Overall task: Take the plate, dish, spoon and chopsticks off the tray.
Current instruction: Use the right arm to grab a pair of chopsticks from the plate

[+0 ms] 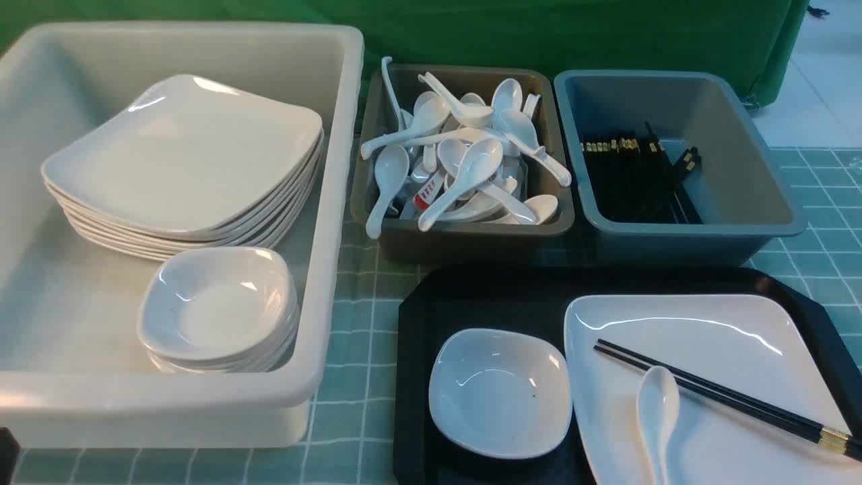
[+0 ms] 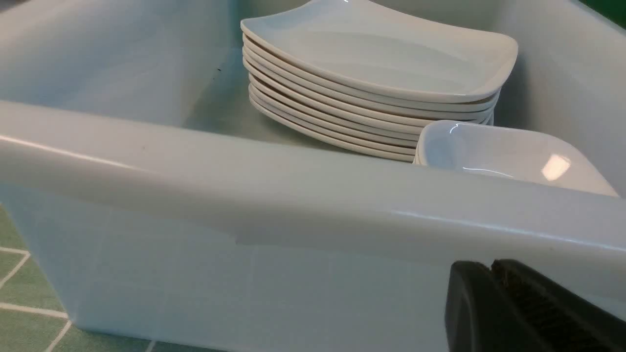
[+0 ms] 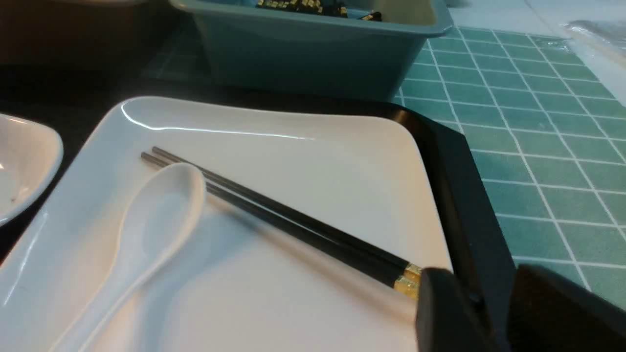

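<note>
Teal checked cloth point(image 1: 357, 377); black gold-banded chopsticks point(image 1: 727, 398) across glossy white plate point(image 1: 727, 330); left claw point(image 2: 490, 274) closed, right claw point(image 3: 494, 288) parted

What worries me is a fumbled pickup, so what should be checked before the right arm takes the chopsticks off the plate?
1. Chopsticks lie side by side on the plate, gold ends nearest the right fingers: ok.
2. Right fingers stand apart, ready to close: ok.
3. Right fingers around the chopsticks: not ok, they sit beside the gold ends.
4. Spoon free of the chopsticks: cannot tell, its bowl lies close to their thin ends.
5. Blue-grey bin beyond the tray has room: ok.
6. Left fingers shut, out of the way by the white bin: ok.
</note>
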You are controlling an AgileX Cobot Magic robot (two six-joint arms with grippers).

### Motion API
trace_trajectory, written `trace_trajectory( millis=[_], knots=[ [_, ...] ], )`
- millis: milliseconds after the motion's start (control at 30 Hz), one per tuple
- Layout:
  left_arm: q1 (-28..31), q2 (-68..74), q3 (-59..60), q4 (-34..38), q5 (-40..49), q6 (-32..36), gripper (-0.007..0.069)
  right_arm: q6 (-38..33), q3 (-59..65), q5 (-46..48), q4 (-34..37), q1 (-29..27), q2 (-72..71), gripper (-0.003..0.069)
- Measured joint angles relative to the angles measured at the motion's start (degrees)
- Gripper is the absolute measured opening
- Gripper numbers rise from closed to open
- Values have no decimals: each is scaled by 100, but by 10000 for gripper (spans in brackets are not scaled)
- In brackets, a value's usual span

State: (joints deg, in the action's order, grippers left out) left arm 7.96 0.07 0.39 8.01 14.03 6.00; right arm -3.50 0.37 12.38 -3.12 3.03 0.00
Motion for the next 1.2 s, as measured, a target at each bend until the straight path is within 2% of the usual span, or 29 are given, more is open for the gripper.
trace_trajectory(
  millis=[700,767,800,867,967,1033,1100,1200],
  knots=[
    [0,0,0,32,-94,-8,17,0,0,0,0,0,0,242],
    [0,0,0,566,-476,-203,17,0,0,0,0,0,0,242],
    [0,0,0,566,-519,-226,17,0,0,0,0,0,0,242],
    [0,0,0,1608,-1142,-679,17,0,0,0,0,0,0,242],
    [0,0,0,2362,-1673,-1043,17,0,0,0,0,0,0,242],
    [0,0,0,2495,-2039,-1194,17,0,0,0,0,0,0,242],
    [0,0,-62,2479,-1997,-1292,17,0,0,0,0,0,0,242],
    [0,316,-747,2103,-1056,-1135,17,0,0,0,0,0,0,242]
  ],
)
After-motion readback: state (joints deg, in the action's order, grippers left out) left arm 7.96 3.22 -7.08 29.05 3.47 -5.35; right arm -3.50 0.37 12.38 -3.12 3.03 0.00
